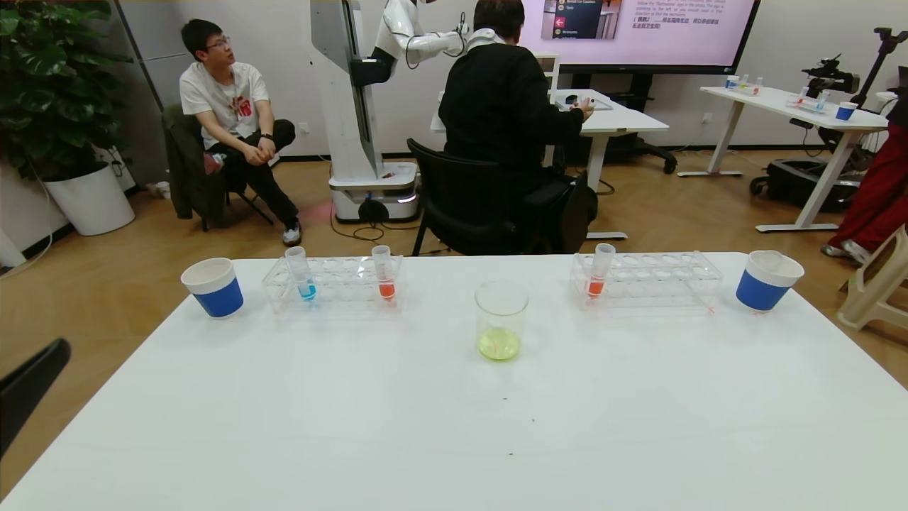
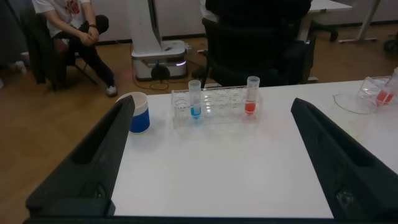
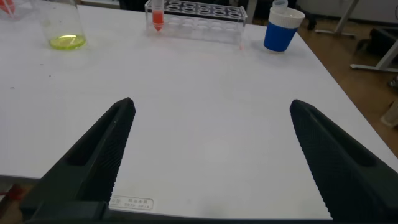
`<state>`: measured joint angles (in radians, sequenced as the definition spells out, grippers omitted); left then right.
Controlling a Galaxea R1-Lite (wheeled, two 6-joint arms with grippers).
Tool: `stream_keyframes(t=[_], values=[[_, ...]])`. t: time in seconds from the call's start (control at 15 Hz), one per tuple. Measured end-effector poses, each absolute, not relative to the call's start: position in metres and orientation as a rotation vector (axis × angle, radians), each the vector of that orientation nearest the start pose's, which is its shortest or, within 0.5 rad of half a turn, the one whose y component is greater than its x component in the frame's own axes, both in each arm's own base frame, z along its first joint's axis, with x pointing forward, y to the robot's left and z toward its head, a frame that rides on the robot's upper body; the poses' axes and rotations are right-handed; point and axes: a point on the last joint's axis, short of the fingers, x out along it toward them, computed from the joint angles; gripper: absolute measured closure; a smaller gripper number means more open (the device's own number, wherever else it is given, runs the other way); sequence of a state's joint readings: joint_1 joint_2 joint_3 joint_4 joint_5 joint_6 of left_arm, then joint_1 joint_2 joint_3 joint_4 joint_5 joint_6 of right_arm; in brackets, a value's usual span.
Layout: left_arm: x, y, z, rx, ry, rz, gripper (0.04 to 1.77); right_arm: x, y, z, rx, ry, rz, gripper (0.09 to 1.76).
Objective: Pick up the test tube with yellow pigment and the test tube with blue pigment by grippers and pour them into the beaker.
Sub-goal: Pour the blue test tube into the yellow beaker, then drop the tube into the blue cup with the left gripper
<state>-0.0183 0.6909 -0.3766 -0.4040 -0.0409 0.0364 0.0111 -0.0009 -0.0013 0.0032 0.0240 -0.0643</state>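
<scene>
On the white table, the blue-tipped tube stands well beyond the left end effector, spread wide and empty.

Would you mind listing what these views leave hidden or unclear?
- Right gripper: outside the head view; only its open fingers show, in the right wrist view.
- Left gripper: cut by the head view's left edge.
- Yellow tube: in no view; only the beaker holds yellow liquid.
- Right cup: contents too unclear.

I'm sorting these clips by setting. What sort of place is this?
Probably an office-like robotics lab or demo room: another white robot stands behind the white table, a wall screen shows slides, and test tube racks flank a beaker.
</scene>
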Motion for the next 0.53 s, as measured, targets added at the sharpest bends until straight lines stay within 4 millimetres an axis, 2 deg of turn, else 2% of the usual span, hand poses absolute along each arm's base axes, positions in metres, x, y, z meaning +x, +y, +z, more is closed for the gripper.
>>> stream_keyframes(t=[0.13,0.27,0.4,0.53], values=[[0.107,-0.002,0.230,0.038,-0.085,-0.053,0.06,-0.023,0.000,0.076,-0.064,0.000,0.035,0.11],[0.152,-0.003,0.230,0.036,-0.070,-0.050,0.06,-0.023,0.000,0.075,-0.064,0.000,0.035,0.11],[0.195,-0.003,0.222,0.033,-0.061,-0.041,0.06,-0.023,0.000,0.075,-0.064,0.000,0.035,0.11],[0.236,-0.003,0.205,0.029,-0.067,-0.025,0.06,-0.023,0.000,0.075,-0.064,0.000,0.035,0.11]])
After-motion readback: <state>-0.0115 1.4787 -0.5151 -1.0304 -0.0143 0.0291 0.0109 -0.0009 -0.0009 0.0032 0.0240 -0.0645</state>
